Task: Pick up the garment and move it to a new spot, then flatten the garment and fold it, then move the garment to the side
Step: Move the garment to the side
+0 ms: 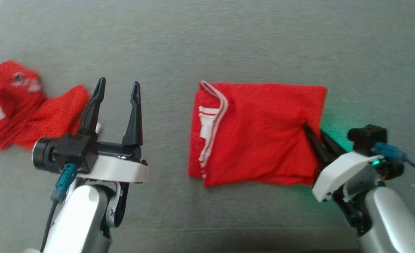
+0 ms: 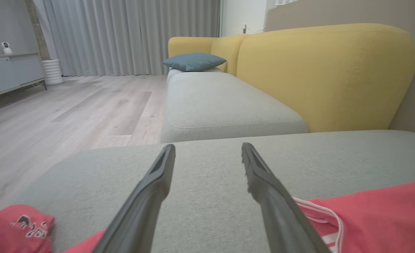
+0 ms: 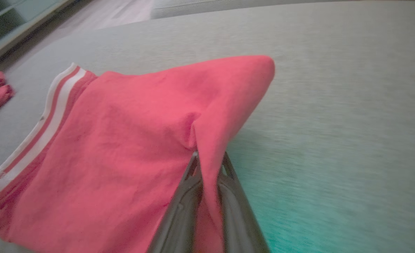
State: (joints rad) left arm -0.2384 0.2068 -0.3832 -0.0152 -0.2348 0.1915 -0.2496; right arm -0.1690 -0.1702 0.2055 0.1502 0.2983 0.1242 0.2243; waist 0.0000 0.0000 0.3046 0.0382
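Observation:
The garment [image 1: 256,133] is red with white-striped trim and lies folded into a rectangle in the middle of the grey seat [image 1: 228,45]. My right gripper [image 1: 307,128] is at the garment's right edge, shut on a pinched ridge of the cloth. The right wrist view shows that ridge of the garment [image 3: 123,140] rising between the closed fingers of the right gripper [image 3: 207,156]. My left gripper [image 1: 118,84] is open with nothing in it, above bare seat to the left of the garment. In the left wrist view the left gripper [image 2: 207,149] stands with the garment [image 2: 369,214] at the lower right.
A second red garment [image 1: 21,109] lies crumpled at the seat's left end, also seen low in the left wrist view [image 2: 17,225]. Beyond are a yellow sofa back [image 2: 326,73], a blue cushion [image 2: 193,61] and wooden floor [image 2: 70,105].

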